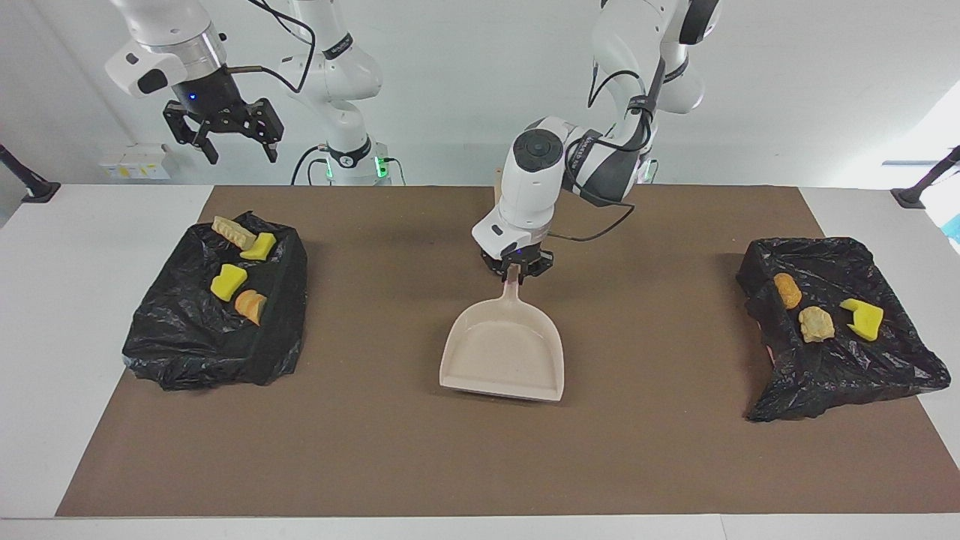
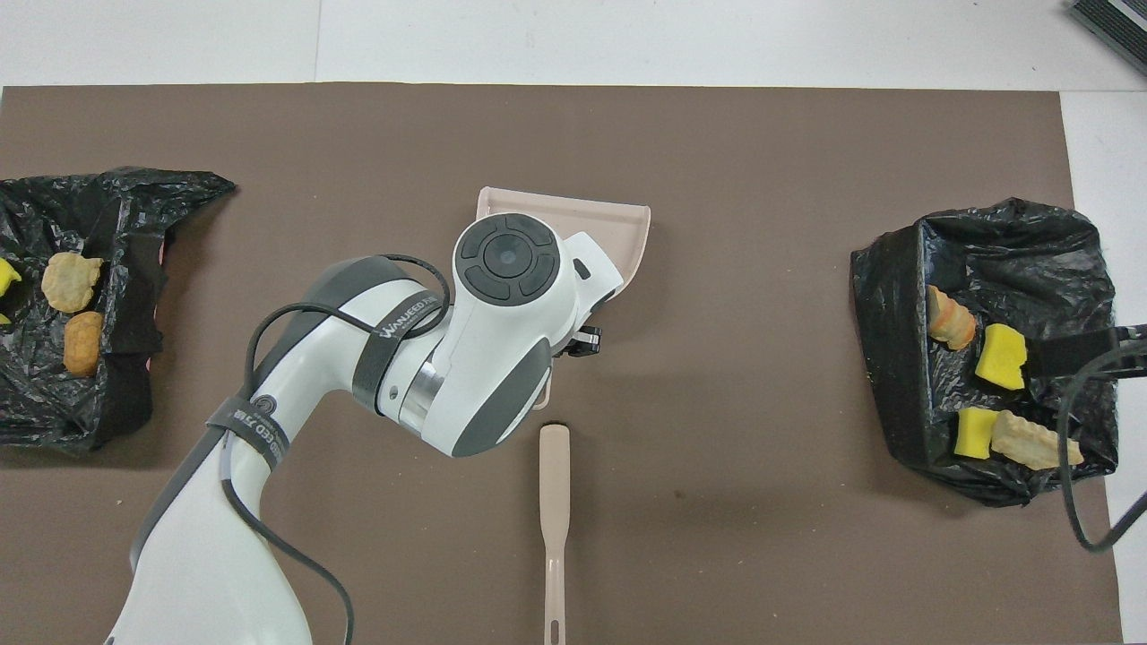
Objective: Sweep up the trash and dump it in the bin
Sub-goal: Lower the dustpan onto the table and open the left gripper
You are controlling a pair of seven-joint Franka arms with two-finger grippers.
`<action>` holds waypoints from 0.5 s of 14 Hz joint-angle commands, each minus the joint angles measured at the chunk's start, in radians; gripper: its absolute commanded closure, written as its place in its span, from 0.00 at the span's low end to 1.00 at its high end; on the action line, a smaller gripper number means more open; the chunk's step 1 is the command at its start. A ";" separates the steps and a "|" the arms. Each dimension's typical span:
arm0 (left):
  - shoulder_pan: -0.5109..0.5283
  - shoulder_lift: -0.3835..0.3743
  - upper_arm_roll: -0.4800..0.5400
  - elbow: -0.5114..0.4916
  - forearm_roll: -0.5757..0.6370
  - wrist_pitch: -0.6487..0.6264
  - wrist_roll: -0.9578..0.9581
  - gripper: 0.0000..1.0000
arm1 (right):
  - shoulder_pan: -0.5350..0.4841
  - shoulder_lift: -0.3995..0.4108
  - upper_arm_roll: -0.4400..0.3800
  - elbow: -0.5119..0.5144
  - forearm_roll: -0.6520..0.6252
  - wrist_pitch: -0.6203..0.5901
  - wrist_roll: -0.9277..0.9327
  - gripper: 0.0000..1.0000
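Two black bags (image 1: 217, 300) (image 1: 836, 322) sit at mid-left and mid-right of the facing view, holding the trash (image 1: 229, 281) (image 1: 816, 324): four chunks in one, three in the other. At centre, the left gripper (image 1: 514, 271) pinches the dustpan (image 1: 504, 352) handle. At upper left, the right gripper (image 1: 234, 148) hangs with fingers spread; the brush (image 2: 555, 502) lies bottom-centre of the overhead view.

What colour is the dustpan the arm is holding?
Pale beige, nearly cream; the dustpan shows best in the facing view.

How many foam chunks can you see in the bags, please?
7: four in the bag at the right arm's end, namely; three in the bag at the left arm's end, namely. Folds may hide more.
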 commanded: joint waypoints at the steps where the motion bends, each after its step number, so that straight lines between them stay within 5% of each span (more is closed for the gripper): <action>1: -0.044 0.051 0.017 0.003 -0.016 0.049 -0.028 1.00 | -0.014 -0.022 0.010 -0.021 -0.028 -0.005 -0.024 0.00; 2: -0.043 0.052 0.015 0.001 -0.016 0.044 -0.035 1.00 | -0.014 -0.022 0.010 -0.021 -0.042 -0.003 -0.024 0.00; 3: -0.032 0.050 0.017 0.001 -0.016 0.052 -0.025 0.89 | -0.014 -0.022 0.010 -0.023 -0.042 -0.006 -0.026 0.00; 4: -0.011 0.038 0.017 0.006 -0.017 0.043 -0.014 0.13 | -0.014 -0.022 0.011 -0.023 -0.042 -0.008 -0.026 0.00; 5: 0.008 0.009 0.015 -0.008 -0.025 0.003 -0.014 0.00 | -0.014 -0.022 0.012 -0.023 -0.042 -0.008 -0.026 0.00; 7: 0.021 -0.042 0.018 -0.016 -0.025 -0.075 -0.017 0.00 | -0.014 -0.022 0.010 -0.023 -0.042 -0.008 -0.029 0.00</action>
